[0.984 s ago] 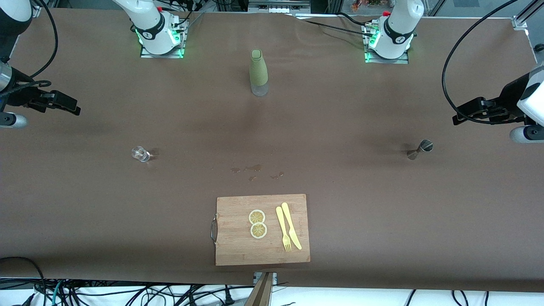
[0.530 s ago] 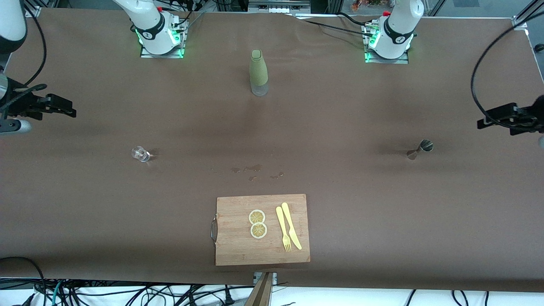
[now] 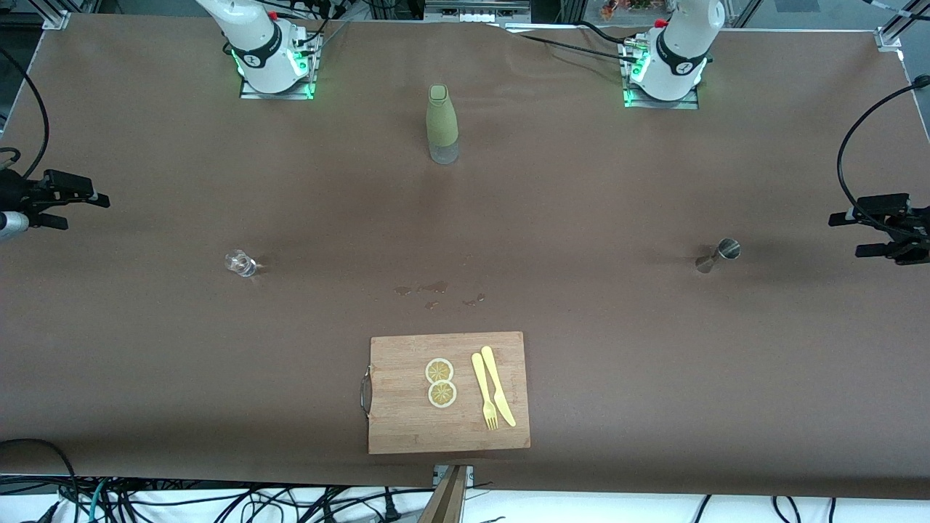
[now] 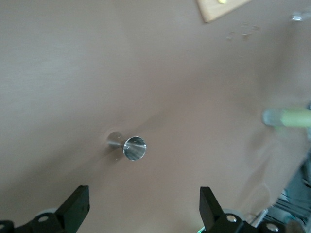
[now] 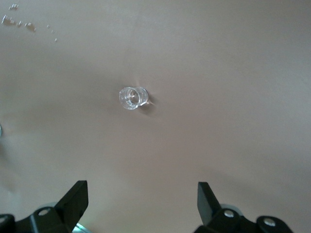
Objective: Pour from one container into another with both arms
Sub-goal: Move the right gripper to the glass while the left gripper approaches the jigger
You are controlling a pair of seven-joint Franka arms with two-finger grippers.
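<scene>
While both arms hang out at the ends of the brown surface (image 3: 596, 189), neither has hold of anything. The left gripper (image 3: 868, 234) is up in the air over the edge of the surface at the left arm's end, its jaws spread wide and empty; in the left wrist view its two black fingers (image 4: 73, 208) stand well apart with the steel jigger (image 4: 132, 147) on the surface below and between them. The jigger (image 3: 719, 254) stands upright toward the left arm's end, well apart from everything else. The right gripper (image 3: 80, 203) is over the edge at the right arm's end, jaws likewise wide open and empty, and the right wrist view shows its fingers (image 5: 73, 201) parted with the clear glass cup (image 5: 132, 98) on the surface below. The cup (image 3: 240, 263) stands toward the right arm's end. Between the two bases stands an upright olive-green bottle (image 3: 442, 125) with a clear base. Nearer to the front camera than the bottle lie a few small wet spots (image 3: 436, 290), and nearer still a wooden cutting board (image 3: 407, 421) with a metal handle, carrying two lemon slices (image 3: 440, 382) and, beside them, a yellow fork (image 3: 484, 392) and a yellow knife (image 3: 498, 385).
</scene>
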